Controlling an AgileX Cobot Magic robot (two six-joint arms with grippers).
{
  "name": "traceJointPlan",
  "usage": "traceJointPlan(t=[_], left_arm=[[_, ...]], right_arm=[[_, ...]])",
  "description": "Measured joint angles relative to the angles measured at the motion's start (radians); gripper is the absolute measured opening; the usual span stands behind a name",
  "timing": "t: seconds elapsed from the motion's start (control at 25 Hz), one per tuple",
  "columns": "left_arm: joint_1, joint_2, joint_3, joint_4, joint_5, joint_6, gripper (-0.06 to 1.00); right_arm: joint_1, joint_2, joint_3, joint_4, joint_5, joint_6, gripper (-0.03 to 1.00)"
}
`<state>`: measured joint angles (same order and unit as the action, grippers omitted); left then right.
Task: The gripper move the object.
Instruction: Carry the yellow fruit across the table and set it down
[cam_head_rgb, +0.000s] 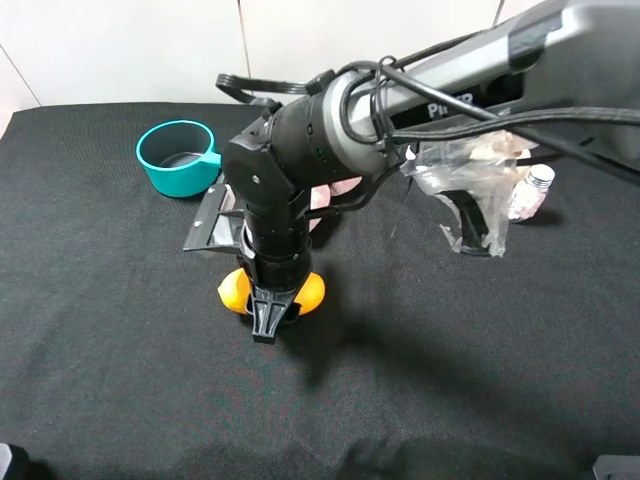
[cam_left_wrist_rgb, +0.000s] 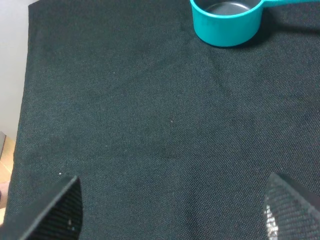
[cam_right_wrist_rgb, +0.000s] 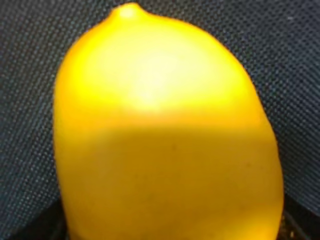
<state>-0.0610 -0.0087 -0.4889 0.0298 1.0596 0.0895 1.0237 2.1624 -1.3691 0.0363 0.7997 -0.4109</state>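
The yellow-orange fruit (cam_head_rgb: 236, 291) lies on the black cloth (cam_head_rgb: 120, 330) at the middle of the table. My right gripper (cam_head_rgb: 268, 318) reaches across from the right and stands straight down over it, so the fruit shows on both sides of the claw. In the right wrist view the fruit (cam_right_wrist_rgb: 165, 135) fills the frame, with dark finger edges hugging its two sides. The jaws look closed on it. My left gripper (cam_left_wrist_rgb: 172, 210) is open and empty above bare cloth; only its two fingertips (cam_left_wrist_rgb: 60, 210) show.
A teal cup (cam_head_rgb: 178, 157) stands at the back left and also shows in the left wrist view (cam_left_wrist_rgb: 227, 22). A flat dark bracket on my right arm shows behind the fruit. A pink plush (cam_head_rgb: 335, 190) peeks out behind the arm. A clear plastic bag (cam_head_rgb: 470, 190) and a small bottle (cam_head_rgb: 530, 192) lie at the right.
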Motion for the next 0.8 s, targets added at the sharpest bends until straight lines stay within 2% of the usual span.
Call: traceJointPlan(t=[0.24,0.48,0.8], left_arm=[[0.000,0.000,0.000,0.000,0.000,0.000,0.79],[0.000,0.000,0.000,0.000,0.000,0.000,0.79],[0.000,0.000,0.000,0.001,0.000,0.000,0.79]], right_arm=[[-0.007,-0.038,0.000,0.020,0.006,0.021,0.46],[-0.047,-0.090,0.000,0.098,0.056,0.031,0.46],[-0.100,-0.187,0.000,0.106,0.102,0.127,0.46]])
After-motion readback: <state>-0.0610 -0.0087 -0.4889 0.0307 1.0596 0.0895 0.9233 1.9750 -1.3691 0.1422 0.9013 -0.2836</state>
